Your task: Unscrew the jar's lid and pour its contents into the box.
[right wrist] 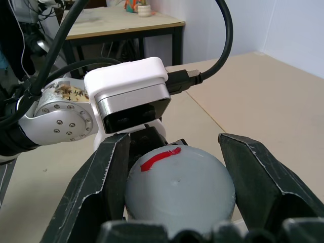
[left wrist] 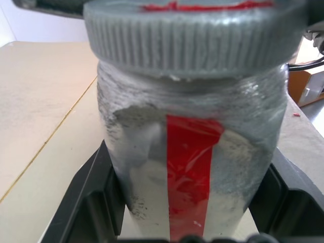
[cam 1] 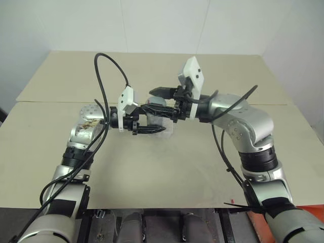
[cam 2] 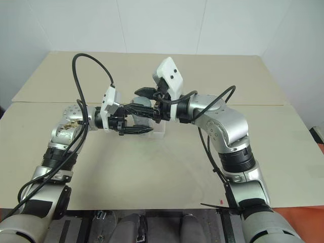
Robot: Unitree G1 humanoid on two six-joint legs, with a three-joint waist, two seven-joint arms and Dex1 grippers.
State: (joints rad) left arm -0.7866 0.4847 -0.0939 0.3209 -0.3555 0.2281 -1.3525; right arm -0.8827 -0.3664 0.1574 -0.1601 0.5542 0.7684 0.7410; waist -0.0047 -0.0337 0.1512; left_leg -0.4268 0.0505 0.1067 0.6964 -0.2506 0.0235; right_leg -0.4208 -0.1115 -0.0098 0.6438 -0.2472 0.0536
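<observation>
My left gripper [cam 1: 147, 123] clamps the silvery-grey, red-striped jar [left wrist: 192, 167] at table centre, over the clear plastic box [cam 1: 164, 124]. My right gripper [right wrist: 177, 192] closes around the ribbed grey lid [right wrist: 179, 190] from three o'clock. It looks rigid, light and slippery; grip the ribs.

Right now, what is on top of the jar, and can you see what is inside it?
The lid sits on top of the jar, with the right gripper around it. The jar's painted wall hides its contents.

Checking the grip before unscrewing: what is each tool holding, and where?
Left tool holds the jar by its body; right tool straddles the lid.
</observation>
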